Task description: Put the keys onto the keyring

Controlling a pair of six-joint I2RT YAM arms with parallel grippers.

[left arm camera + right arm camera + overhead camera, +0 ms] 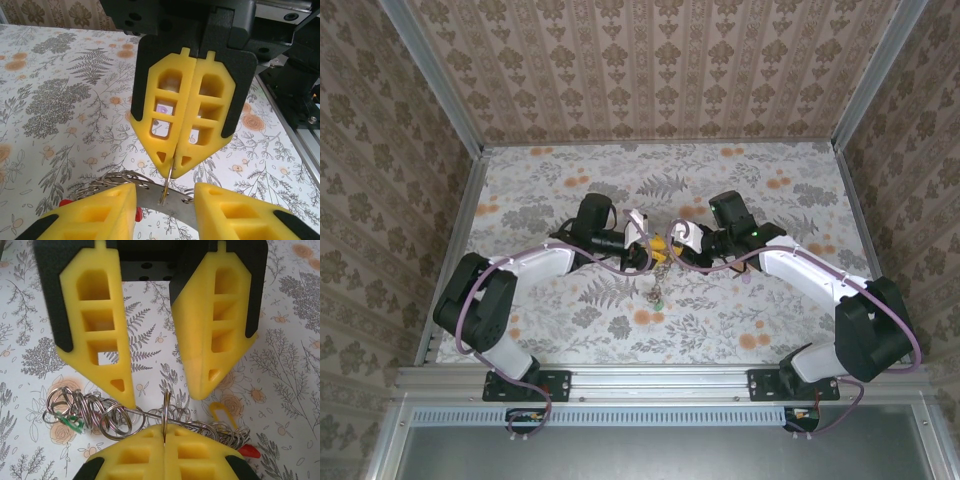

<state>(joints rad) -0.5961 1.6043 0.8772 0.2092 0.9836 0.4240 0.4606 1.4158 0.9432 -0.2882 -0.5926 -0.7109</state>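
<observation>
Right gripper [164,430]: pressed together on a thin ring standing edge-on at my tips.
Keyring [165,402]: I take that pinched ring for it, though I'm unsure; keys [70,421] trail along the tangled loops [107,415] just past my right tips.
Left gripper [165,192]: spread, gripping nothing, the ring between its fingers.
Doing it well: hold my right still and close my left on the pinched ring, not the tangle.
Views: the right wrist gives the green and red key heads; the left wrist gives the pinch itself.
</observation>
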